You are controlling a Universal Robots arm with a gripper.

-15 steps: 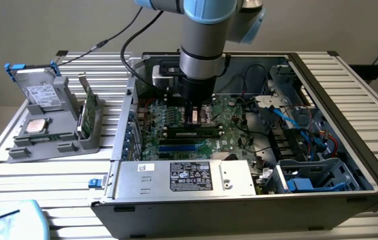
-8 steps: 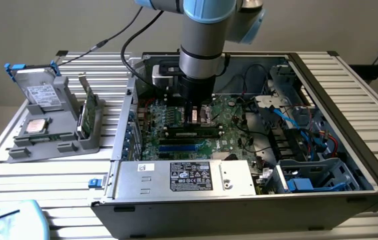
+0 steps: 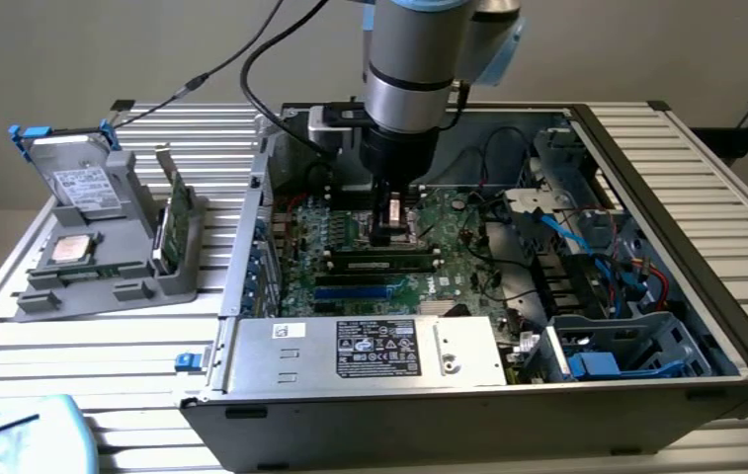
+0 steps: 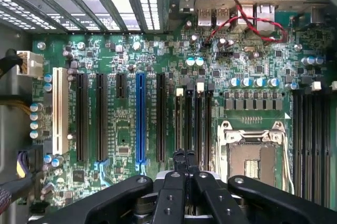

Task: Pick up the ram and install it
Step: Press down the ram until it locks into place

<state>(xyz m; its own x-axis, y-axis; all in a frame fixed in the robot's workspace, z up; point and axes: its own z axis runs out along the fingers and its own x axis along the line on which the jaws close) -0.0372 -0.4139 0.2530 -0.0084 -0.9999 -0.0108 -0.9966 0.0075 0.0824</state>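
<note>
Viewing the scene from the exterior view, the arm reaches down into the open computer case (image 3: 690, 296), which lies on the slatted table (image 3: 110, 375). The gripper (image 3: 393, 219) hangs just above the motherboard (image 3: 466, 247), near the middle of the case and toward its far wall. Its fingers are closed together, with nothing seen between them.

The ram (image 3: 180, 222) is inside the case. It stands on edge in a memory slot on the motherboard. A grey holder (image 3: 97, 286) stands on the table, near the table's edge at the exterior view's left. The holder sits just beside the case's outer wall. The ram is close to the gripper, with no wall between them. The same holder carries a grey drive (image 3: 84, 188) with a white label at its far end and a square silver processor (image 3: 73, 247) in front of that. The ram lies along the board's slots on the near side of the gripper. A metal power-supply box (image 3: 361, 351) fills the case's near edge.

In the wrist view, the gripper (image 4: 184, 156) points at the motherboard (image 4: 121, 61) with both black fingers (image 4: 179, 161) pressed against each other and holding nothing. Beneath the tips run long black expansion slots and one blue slot (image 4: 140, 116). The open processor socket (image 4: 253, 155) lies just beside the fingertips.
</note>
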